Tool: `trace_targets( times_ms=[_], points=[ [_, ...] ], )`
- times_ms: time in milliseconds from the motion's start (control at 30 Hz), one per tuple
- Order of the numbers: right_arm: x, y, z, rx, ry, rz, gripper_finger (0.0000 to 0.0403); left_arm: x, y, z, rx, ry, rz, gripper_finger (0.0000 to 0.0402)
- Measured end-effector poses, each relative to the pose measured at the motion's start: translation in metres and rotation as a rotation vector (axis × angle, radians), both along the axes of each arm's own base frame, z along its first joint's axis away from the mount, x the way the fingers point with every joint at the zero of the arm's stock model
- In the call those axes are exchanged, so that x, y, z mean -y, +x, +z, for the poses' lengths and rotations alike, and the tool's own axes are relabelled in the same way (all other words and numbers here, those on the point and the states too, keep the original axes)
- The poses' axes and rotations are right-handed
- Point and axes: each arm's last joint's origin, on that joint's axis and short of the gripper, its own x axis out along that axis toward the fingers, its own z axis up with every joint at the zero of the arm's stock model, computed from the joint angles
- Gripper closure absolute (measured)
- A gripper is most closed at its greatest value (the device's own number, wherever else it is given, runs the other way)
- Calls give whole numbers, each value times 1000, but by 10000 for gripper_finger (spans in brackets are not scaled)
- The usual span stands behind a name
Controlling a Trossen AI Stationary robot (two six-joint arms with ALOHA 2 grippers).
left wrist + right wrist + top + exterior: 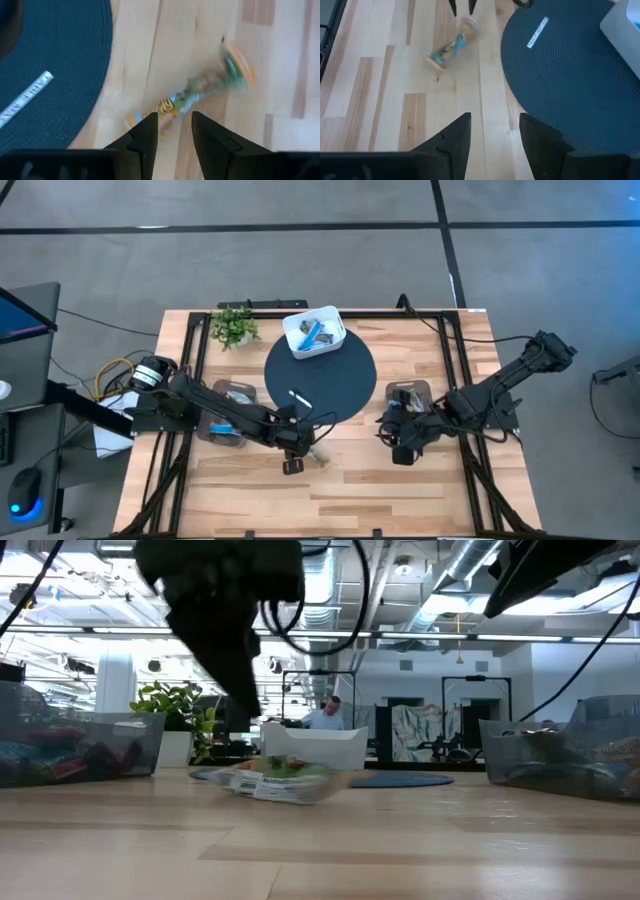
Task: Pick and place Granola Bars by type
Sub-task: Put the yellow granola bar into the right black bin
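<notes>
One tan granola bar with green and red marks point(200, 92) is moving over the bare wood near the mat's near edge, also visible in the high view point(318, 459), low view point(280, 781) and right wrist view point(452, 48). My left gripper point(173, 122) is partly shut and hangs just above the bar's end; in the low view its fingers point(248, 705) stay clear of the wrapper. My right gripper point(492, 127) is open over bare wood to the right point(401, 450), touching nothing. Blue bars lie in the white box point(314, 332).
A dark round mat point(320, 375) carries the white box at its far side and a thin white stick point(298, 398). Mesh bins holding bars stand left point(233, 394) and right point(408, 394). A small plant point(233, 327) stands at the far left. Bare wood stretches along the near edge.
</notes>
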Motion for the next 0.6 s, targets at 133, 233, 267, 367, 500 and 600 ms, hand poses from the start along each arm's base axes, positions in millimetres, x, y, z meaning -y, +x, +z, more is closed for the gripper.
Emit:
trace_targets(
  times_ms=[133, 233, 267, 367, 500, 600],
  points=[
    [1, 8, 5, 66, 13, 47, 243, 1, 6, 26, 27, 4, -10, 290],
    [1, 22, 7, 134, 49, 96, 243, 4, 1, 50, 67, 43, -28, 290],
    [1, 27, 6, 148, 57, 111, 243, 5, -2, 57, 82, 64, -33, 290],
    [-1, 47, -2, 187, 109, 165, 243, 7, -17, 78, 139, 128, -21, 290],
    [-7, 73, -24, 200, 189, 222, 243, 7, -44, 107, 207, 222, 7, 290],
    [-7, 90, -35, 239, 265, 219, 243, 6, -63, 124, 242, 268, 15, 290]
  ],
)
